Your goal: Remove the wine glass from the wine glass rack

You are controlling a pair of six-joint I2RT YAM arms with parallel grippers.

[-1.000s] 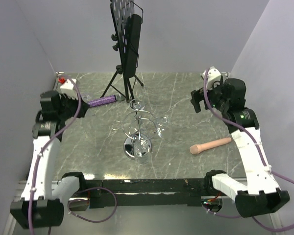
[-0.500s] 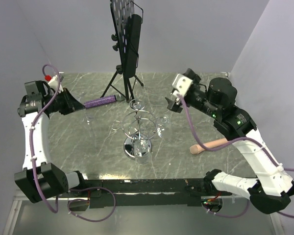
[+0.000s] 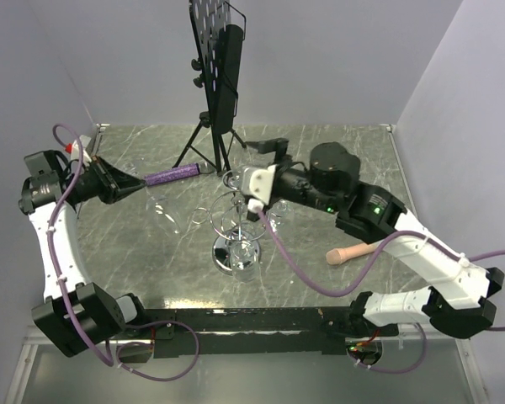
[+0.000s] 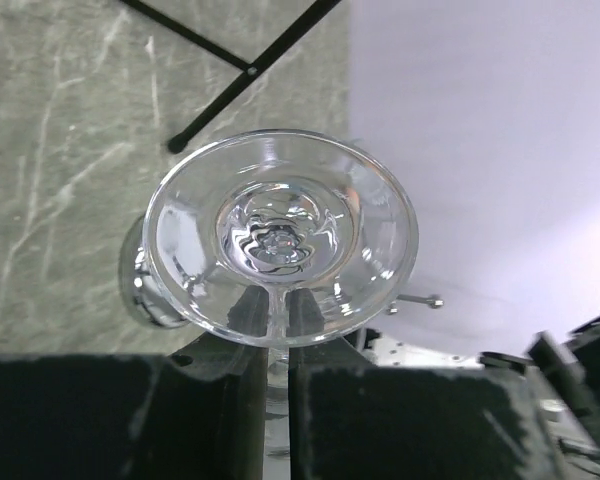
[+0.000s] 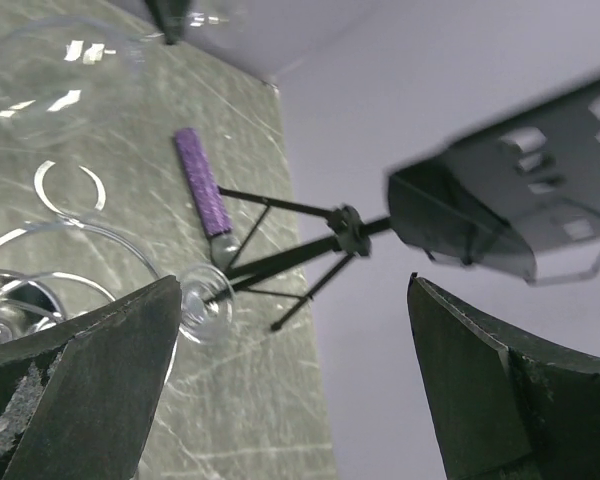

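My left end effector (image 4: 277,395) clamps the stem of a clear wine glass (image 4: 280,240), left of the chrome wire rack (image 3: 236,223). My right end effector (image 5: 292,320) is spread wide apart beside that rack.

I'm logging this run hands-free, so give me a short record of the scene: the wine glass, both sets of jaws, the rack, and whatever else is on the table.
wine glass: held left of the rack, apart from it, foot facing the left wrist camera
left jaws: shut on the wine glass stem
right jaws: wide open, holding nothing, beside the rack
wine glass rack: upright, other glasses on it
also on table: purple cylinder, tan handle-shaped object, music stand
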